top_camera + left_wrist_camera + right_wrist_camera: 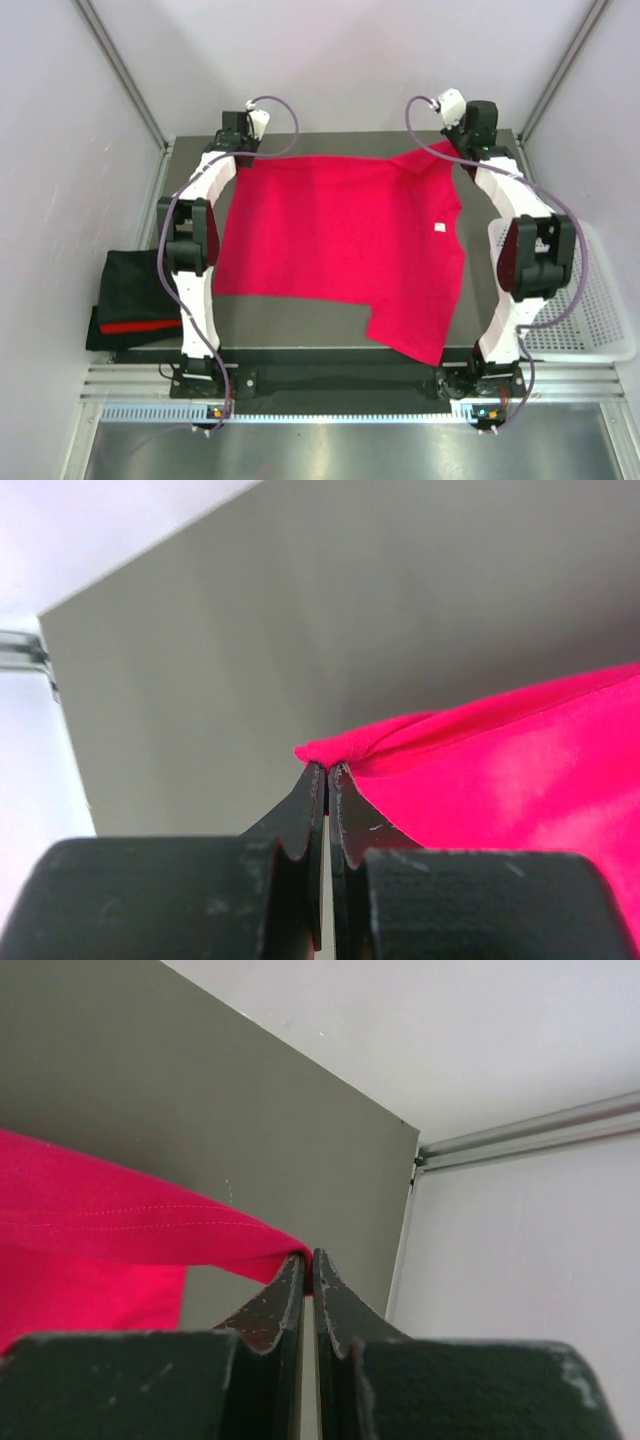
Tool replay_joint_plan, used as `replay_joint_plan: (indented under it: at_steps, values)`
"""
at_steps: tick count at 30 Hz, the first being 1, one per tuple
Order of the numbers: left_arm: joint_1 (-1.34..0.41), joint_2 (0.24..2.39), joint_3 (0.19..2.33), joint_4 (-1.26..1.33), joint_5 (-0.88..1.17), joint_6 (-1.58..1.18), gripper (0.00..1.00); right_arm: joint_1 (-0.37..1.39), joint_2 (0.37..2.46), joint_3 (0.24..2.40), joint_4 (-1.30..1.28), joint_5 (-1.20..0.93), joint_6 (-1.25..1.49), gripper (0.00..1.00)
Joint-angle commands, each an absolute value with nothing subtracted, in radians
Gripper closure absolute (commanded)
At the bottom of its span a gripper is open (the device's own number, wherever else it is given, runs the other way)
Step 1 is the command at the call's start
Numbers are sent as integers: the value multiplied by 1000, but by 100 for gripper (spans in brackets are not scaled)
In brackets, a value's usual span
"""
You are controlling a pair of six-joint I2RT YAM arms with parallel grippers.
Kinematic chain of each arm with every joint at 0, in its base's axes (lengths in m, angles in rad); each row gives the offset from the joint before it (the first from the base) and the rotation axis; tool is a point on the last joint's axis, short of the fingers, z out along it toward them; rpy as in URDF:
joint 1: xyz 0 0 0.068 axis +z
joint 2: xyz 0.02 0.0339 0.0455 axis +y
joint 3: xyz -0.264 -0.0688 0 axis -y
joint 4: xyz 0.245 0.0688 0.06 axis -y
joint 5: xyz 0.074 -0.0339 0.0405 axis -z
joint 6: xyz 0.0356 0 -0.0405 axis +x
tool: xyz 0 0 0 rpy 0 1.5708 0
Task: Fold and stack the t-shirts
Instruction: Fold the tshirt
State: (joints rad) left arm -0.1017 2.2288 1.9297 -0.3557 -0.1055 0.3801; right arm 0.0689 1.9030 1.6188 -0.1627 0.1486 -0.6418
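A bright magenta-red t-shirt (pixel 335 240) lies spread across the grey table (pixel 300 325), one sleeve hanging toward the front edge. My left gripper (pixel 243 150) is shut on the shirt's far left corner (pixel 325 750), the cloth bunched at the tips. At the far right, my right gripper (pixel 462 140) is shut on the other far corner, a hemmed edge (pixel 240 1245) pulled taut into the jaws. A pile of folded t-shirts (pixel 130 310), black with a red strip showing, sits off the table's left side.
A white plastic mesh basket (pixel 590 300) stands at the right, beside the right arm. Pale walls and metal rails close in the table at the back and sides (pixel 520 1140). A metal frame runs along the front edge (pixel 340 385).
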Motion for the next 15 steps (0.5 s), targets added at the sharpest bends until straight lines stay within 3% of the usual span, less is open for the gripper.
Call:
replay_joint_plan:
  at_steps: [1,15]
  values:
    - [-103,2103,1876,-351,-77,353,100,64,1747,1548,-140,132,-612,100]
    - [-101,1896,1631,-281,-106,377,100,69,1500,1235,-193,98,-537,100]
